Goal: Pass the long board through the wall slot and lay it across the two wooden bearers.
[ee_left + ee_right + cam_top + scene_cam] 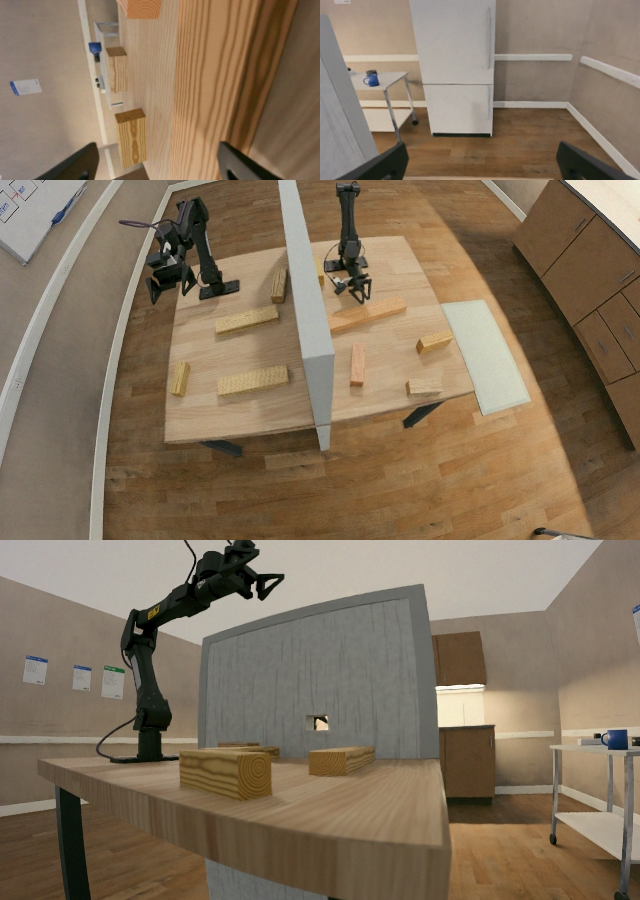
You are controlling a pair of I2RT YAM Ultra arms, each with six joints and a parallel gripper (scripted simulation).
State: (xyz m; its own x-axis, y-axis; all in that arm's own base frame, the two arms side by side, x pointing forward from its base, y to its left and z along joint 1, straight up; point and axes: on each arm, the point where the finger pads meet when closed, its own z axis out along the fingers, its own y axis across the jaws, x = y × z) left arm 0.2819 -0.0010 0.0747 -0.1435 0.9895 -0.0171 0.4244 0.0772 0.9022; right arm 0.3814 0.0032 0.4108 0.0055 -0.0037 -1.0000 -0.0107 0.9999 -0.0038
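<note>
Left fingers (369,291) open, long board (370,314) (209,80) aimed lengthwise at grey wall (312,305) (260,685) (340,108).

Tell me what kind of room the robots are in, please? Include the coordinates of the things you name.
It looks like a workshop or lab in a room with a small kitchen. I can see a whiteboard (30,210) on the wall, brown cupboards (565,245) (467,765), and a big white fridge (454,60).
</note>
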